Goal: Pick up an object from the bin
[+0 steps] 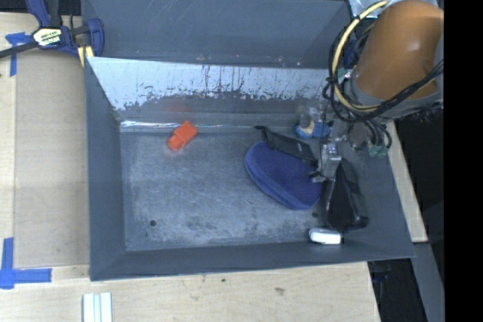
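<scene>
The arm, with its orange cover [400, 41] and a bundle of cables, comes in from 3 o'clock and hangs low over the right part of the grey bin [106, 162]. The gripper [330, 158] is down near the floor at about 3 o'clock from the bin's middle. It is at the right edge of a blue, rounded, soft-looking thing [281, 176], maybe a pouch or a cloth. This blue thing lies at about 4 o'clock from the middle. I cannot tell if the gripper touches it, or if the gripper is spread or closed, because its tip is mixed with dark parts.

1 narrow black piece [283, 141] lies along the upper edge of the blue thing. 1 bigger black shape [346, 203] sits just below the gripper, toward 5 o'clock. Next to it, against the front wall, lies 1 small white thing [325, 237]. 1 small orange block [182, 136] lies well apart at 10 o'clock, near the back wall.
</scene>
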Robot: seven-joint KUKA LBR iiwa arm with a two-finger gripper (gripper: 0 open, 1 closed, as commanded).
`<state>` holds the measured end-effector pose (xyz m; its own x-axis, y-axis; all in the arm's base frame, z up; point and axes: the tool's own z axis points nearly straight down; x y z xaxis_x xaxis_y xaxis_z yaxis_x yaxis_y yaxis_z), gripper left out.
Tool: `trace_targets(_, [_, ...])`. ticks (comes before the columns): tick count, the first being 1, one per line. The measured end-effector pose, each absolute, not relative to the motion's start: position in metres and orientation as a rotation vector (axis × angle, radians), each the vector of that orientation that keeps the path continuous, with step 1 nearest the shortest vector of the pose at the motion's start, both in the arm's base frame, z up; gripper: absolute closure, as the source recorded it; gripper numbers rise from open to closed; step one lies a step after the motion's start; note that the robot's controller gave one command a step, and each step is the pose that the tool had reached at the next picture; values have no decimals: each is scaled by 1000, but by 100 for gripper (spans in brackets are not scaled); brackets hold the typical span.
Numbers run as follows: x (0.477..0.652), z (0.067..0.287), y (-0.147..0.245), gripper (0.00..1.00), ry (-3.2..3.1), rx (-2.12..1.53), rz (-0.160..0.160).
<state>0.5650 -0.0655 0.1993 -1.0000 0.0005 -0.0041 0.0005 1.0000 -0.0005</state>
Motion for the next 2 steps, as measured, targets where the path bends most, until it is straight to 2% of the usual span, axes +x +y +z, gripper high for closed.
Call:
trace_targets(1, [563,102,-71,0,3130,308,0])
trace_targets(2, [622,71,-81,0,3136,307,5])
